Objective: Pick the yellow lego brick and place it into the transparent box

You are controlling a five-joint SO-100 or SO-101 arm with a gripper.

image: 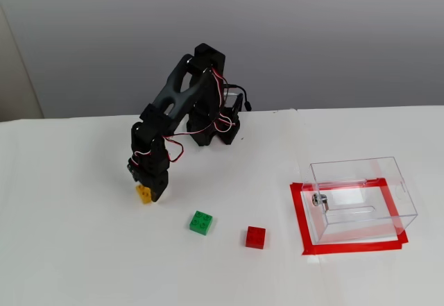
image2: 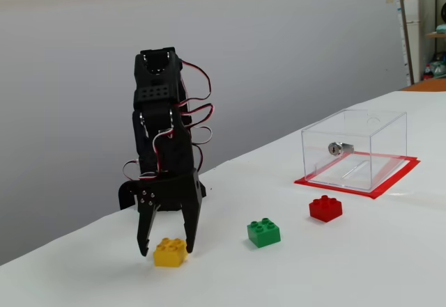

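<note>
Grasp step in hand: gripper (image2: 165, 249) is down at the table over the yellow brick (image2: 170, 252), jaws partly apart and straddling it, one finger (image2: 145, 232) on the left of the brick and the other on its right in the lower fixed view. Can't tell whether the tips touch the brick sides or just sit beside them; the brick looks to be resting on the white table (image2: 362, 265), so I'd call it not yet lifted. In the higher fixed view the brick (image: 143, 193) shows only partly, poking out under the gripper (image: 148, 188), at the left end of the row. Moving right in that view: green brick (image: 201, 222), then red brick (image: 255, 236), both clear of the arm, then the box (image: 361, 198) at the far right, standing inside a red tape outline (image: 300, 216) with a small metal knob (image: 318, 199) on its left wall. Box looks empty. Next move, as I read it: close the jaws fully on the yellow brick, lift straight up, swing right with enough height to pass over the green and red bricks and the box wall, then release above the opening. Risk: an off-centre squeeze could twist or kick the brick out.
</note>
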